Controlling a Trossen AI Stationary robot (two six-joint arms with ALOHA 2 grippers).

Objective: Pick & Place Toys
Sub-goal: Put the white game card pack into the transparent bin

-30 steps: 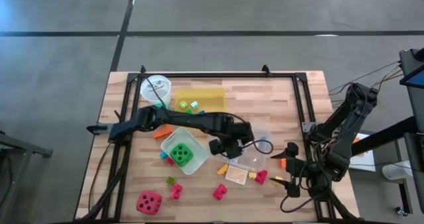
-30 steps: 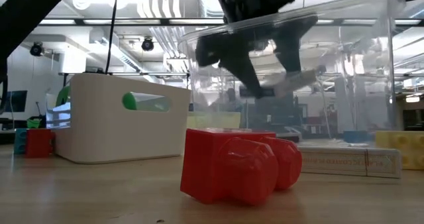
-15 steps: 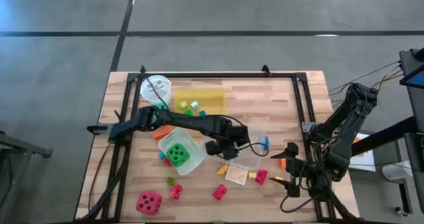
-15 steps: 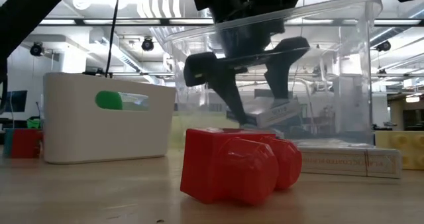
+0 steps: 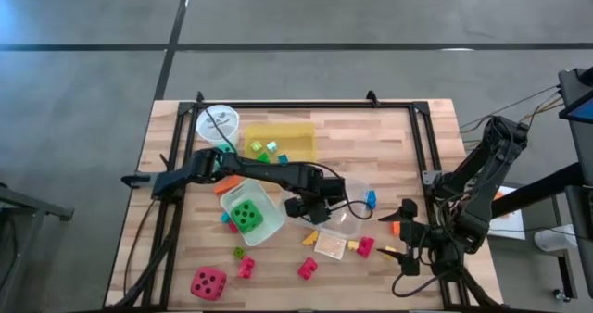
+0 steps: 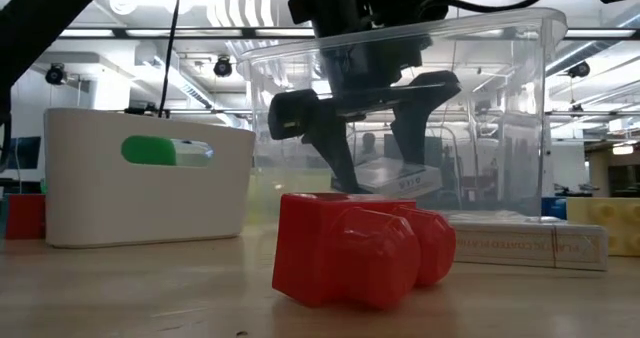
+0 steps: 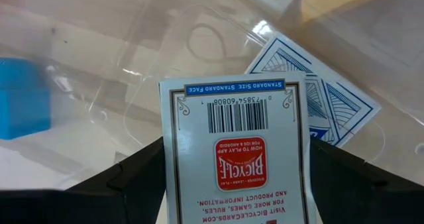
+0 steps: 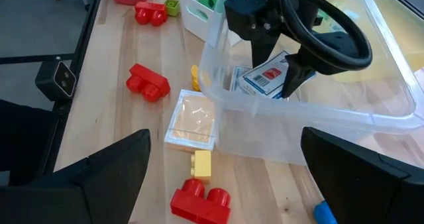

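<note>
The left gripper (image 6: 375, 143) reached down inside the clear plastic box (image 5: 357, 194), its fingers spread about a card pack (image 7: 237, 161) and gripping it by its sides. Compared with a second before, the gripper had come lower into the box and drawn a little toward the bench's left side, and the pack, earlier tilted in the fingers, now sat nearly level close above the box floor. A second, blue-backed pack (image 7: 328, 95) lay on the box floor beside it, and a blue block (image 7: 23, 107) showed just beyond the box's wall. The white bin (image 6: 150, 188) holding the green die (image 5: 246, 214) had shifted too, sliding leftward in the low view over the same second.

The right gripper (image 5: 405, 234) waited near the bench's right edge, toward the front corner, unmoved, fingers wide apart and holding nothing. A clear-wrapped pack (image 8: 192, 121) lay on the bench touching the box's front, a small yellow block (image 8: 202, 163) and a red block (image 8: 200, 202) just to the right of it. Another red block (image 6: 360, 248) sat nearest the low camera, and the red die (image 5: 208, 282) stayed at the front left.
</note>
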